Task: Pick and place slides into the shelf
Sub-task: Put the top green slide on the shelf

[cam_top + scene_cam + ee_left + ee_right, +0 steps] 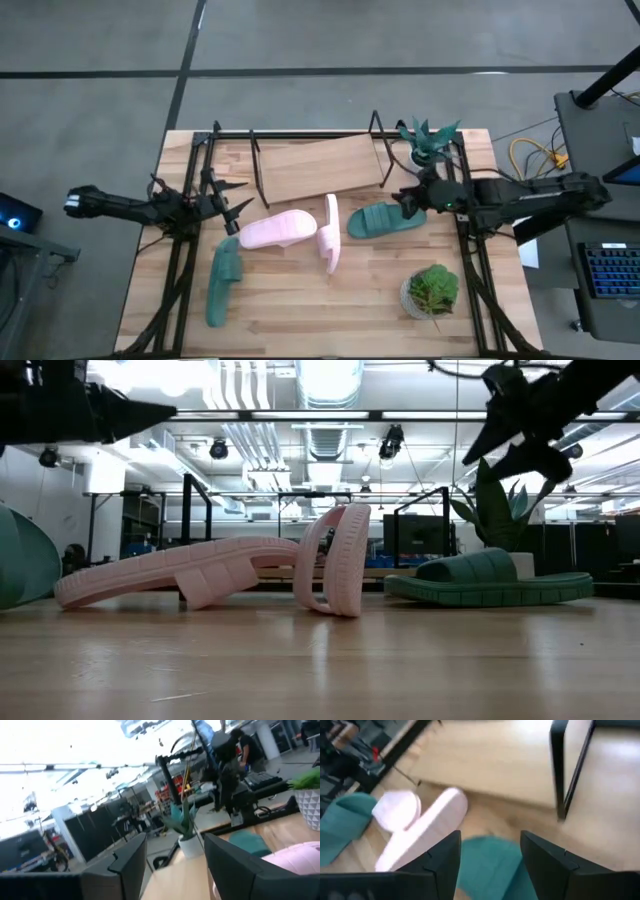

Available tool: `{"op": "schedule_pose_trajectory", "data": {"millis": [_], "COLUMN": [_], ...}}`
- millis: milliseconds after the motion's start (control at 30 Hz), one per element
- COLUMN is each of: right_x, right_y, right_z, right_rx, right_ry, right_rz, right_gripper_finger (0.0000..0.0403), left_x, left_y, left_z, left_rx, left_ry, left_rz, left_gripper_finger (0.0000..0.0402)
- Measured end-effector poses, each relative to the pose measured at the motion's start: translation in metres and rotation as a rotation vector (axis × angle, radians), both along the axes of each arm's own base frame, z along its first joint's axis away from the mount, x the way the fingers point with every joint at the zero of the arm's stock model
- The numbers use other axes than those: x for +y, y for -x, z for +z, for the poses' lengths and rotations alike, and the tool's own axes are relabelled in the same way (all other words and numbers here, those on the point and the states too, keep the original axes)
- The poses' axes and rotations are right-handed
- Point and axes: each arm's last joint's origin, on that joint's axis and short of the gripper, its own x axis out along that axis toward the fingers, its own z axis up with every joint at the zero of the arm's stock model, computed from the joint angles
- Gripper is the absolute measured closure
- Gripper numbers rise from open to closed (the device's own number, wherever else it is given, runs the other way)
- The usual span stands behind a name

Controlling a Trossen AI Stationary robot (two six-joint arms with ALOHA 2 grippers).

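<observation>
Where the four slides lie on the table (300, 305), none rests on the shelf (315, 165), whose slanted board stands at the far edge. Your right tool (408, 201), fingers apart and gripping nothing, hovers above the right end of the teal slide (385, 219) right of centre; from the low camera this tool (515, 448) hangs clear above that slide (490, 580). Your left tool (236, 203), also open and empty, sits at the left, just beside the flat pink slide (277, 230). Beside that one, the second pink slide (329, 234) stands on its edge, touching it. Near the left tool, the other teal slide (224, 281) lies lengthwise toward the near edge. One potted plant (432, 290) stands near right, another plant (428, 142) far right.
</observation>
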Motion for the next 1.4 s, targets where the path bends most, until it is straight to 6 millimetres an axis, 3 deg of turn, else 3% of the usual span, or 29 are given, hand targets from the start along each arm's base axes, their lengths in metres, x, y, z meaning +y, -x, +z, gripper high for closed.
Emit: {"op": "schedule_pose_trajectory", "data": {"millis": [367,800,1133,1400], "right_x": [0.003,0.006,0.007,0.008], "right_y": [0.000,-0.004,-0.012,-0.030], "right_z": [-0.044,-0.090,-0.105,-0.105], "right_rx": [0.100,-0.022,-0.022,0.047], "right_ry": [-0.195,-0.307,-0.318,-0.263], "right_rz": [-0.047,-0.013,0.000,0.064], "right_gripper_finger": [0.0214,0.0216,0.0242,0.0311], "left_x": [-0.002,-0.003,-0.003,-0.003], "left_y": [-0.005,-0.010,-0.011,-0.011], "left_z": [0.011,0.008,0.008,0.008], "left_rx": [-0.071,-0.046,-0.039,-0.038], "left_ry": [-0.013,-0.016,-0.017,-0.017], "left_rz": [-0.049,-0.049,-0.049,-0.049], "left_gripper_finger": [0.0217,0.0217,0.0217,0.0217]}}
